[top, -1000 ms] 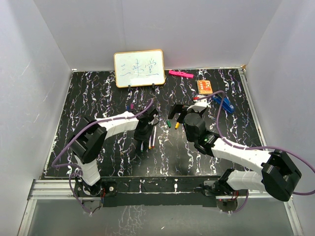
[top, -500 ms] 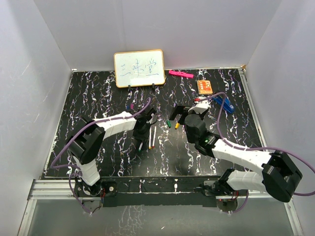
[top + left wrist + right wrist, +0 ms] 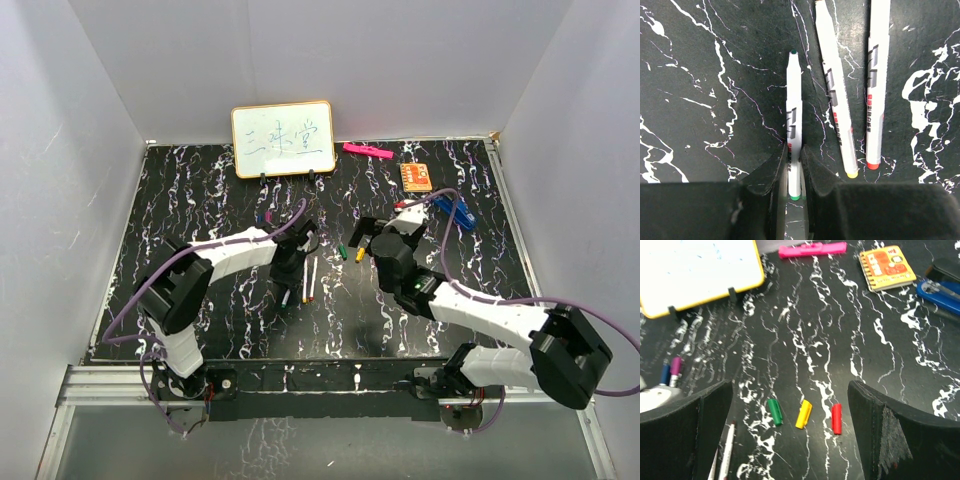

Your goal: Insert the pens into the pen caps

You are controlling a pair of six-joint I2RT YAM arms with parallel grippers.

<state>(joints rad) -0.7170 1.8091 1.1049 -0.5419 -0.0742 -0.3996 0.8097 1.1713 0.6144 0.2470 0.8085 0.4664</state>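
L gripper clamped on green-tip pen lying on table, yellow-tip pen beside. R gripper spread wide over green cap, yellow cap, red cap.

A bench of black stone-look laminate is shown, veined in white, with a faint sheen. Three pens are seen with smooth white plastic barrels, printed in grey and red and lightly glossy. The pads of the left pincer are faced with matt black, finely grained, rubbery material. The right pincer is lined with similar dull black padding, scuffed and rough along one edge. Three pen caps, green, yellow and red, are made of smooth shiny plastic. A whiteboard is shown with a glossy white face and a yellow rim. A pink bar and a blue stapler look like bright plastic. A small notebook is covered in printed card.
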